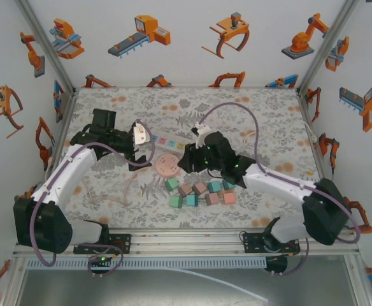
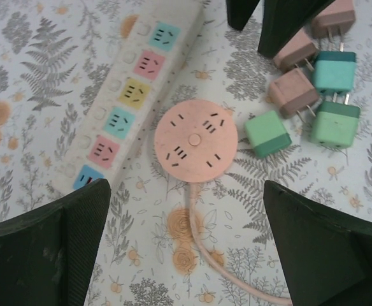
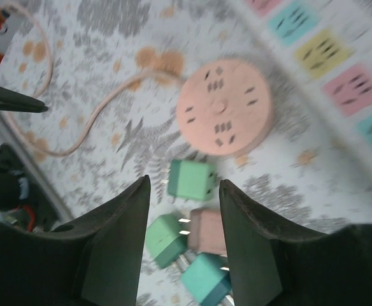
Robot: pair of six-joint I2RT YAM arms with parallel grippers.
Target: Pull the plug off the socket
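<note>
Right wrist view places the green plug (image 3: 193,180) directly beyond the tips of the right gripper (image 3: 184,182). The plug lies on its side on the table (image 3: 109,38) with its prongs clear of any slot. The jaws stand partly open, wider than the plug, and grip nothing. The round pink socket (image 3: 224,105) sits just ahead of the fingertips and every slot on its face looks empty, so the pull reads as done. Hazard one: the picture is blurred, and clearance on either side of the plug is small. A sideways drift of the wrist after a descent to the table would let one finger (image 3: 119,236) nudge the plug into the loose plugs (image 3: 192,248) lying just nearer the wrist, or back against the socket. Hazard two: closing the jaws down at the table could pinch the plug again and carry it off. Left wrist view shows the left gripper (image 2: 186,191) spread to its full width and holding nothing, poised over the socket's cord (image 2: 199,248). The power strip (image 2: 135,89) lies ahead of one finger and more loose plugs ahead of the other. Hazard three: nothing pins the socket, so a descent here could snag the cord and drag the socket into those plugs.
</note>
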